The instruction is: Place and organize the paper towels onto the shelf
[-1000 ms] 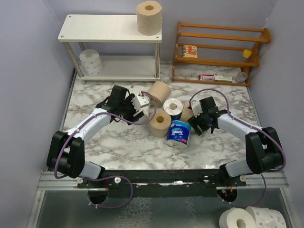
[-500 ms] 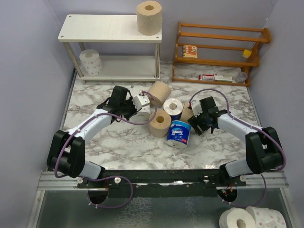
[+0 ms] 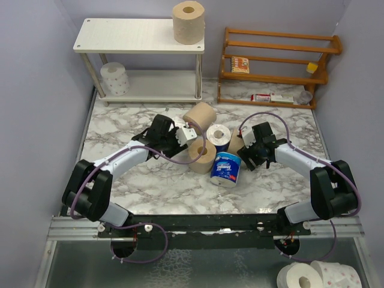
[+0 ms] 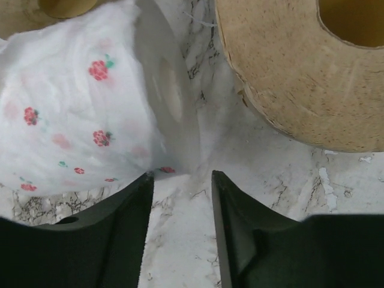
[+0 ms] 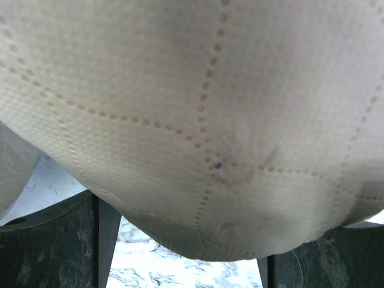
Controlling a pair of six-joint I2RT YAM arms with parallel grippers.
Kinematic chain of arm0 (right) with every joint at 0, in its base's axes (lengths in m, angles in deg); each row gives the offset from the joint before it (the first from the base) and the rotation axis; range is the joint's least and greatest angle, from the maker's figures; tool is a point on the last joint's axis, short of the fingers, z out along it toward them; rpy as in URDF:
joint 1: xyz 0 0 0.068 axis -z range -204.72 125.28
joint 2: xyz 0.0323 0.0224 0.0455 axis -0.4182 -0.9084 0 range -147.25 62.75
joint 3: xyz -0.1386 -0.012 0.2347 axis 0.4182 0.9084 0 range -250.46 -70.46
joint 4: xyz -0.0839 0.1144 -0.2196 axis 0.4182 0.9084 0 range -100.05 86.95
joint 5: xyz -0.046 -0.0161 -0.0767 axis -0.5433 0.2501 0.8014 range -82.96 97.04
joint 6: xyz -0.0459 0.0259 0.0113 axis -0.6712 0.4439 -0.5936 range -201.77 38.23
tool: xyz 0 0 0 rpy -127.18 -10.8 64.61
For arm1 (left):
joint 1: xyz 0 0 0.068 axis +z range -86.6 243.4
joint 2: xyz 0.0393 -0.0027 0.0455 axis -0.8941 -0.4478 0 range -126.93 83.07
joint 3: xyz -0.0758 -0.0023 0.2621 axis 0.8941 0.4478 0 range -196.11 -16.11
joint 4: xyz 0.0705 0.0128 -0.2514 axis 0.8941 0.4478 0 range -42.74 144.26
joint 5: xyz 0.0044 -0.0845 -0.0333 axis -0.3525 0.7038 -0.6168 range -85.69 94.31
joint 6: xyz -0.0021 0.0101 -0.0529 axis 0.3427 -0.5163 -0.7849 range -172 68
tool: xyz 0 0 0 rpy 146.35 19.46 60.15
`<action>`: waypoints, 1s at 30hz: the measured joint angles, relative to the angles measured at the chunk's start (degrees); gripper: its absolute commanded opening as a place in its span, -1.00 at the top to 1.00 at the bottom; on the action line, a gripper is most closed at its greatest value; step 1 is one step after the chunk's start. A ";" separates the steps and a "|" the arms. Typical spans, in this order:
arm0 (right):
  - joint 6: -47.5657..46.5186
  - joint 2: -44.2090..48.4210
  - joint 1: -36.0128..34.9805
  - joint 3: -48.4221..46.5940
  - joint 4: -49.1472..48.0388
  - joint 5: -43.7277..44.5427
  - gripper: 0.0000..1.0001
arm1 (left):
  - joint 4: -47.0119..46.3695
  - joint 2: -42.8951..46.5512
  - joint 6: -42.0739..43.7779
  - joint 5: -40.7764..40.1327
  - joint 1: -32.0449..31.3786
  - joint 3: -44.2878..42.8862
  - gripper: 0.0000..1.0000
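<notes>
Left wrist, left pincer [image 4: 181,176] open beside white pink-dotted roll [image 4: 72,102], right pincer [image 5: 180,231] open near tan roll [image 5: 192,108].

Marble table [image 3: 150,180] carries clustered paper towels [image 3: 227,168], shelf [image 3: 138,35] and wooden rack [image 3: 276,78]

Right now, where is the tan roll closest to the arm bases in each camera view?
Top external: the tan roll stands mid-table, just left of the lying blue-wrapped roll.
Left wrist: upper right, beyond the left gripper.
Right wrist: not in it; another tan roll fills that frame.
Shared landmark: the marble tabletop.
</notes>
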State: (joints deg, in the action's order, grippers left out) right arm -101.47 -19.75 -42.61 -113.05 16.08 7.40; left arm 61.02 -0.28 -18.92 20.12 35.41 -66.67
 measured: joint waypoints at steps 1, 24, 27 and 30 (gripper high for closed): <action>0.00 0.00 0.00 0.00 0.00 0.00 -0.50 | -0.04 -0.24 0.04 -0.42 -0.22 0.20 0.33; 0.00 -0.11 0.00 0.00 -0.04 0.02 -0.51 | 2.99 -3.93 -6.60 -6.27 -1.62 -5.33 -0.98; 0.00 -0.15 0.00 0.00 -0.09 0.02 -0.51 | 3.74 -2.95 -8.31 -6.69 -1.66 -8.81 -0.96; 0.00 -0.26 0.00 0.00 -0.22 0.02 -0.51 | 3.65 -2.14 -11.02 -6.64 -1.66 -10.93 -0.91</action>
State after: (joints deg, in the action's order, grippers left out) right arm -101.47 -20.01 -42.61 -113.05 15.86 7.42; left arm 64.67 -2.42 -29.94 13.48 33.75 -77.60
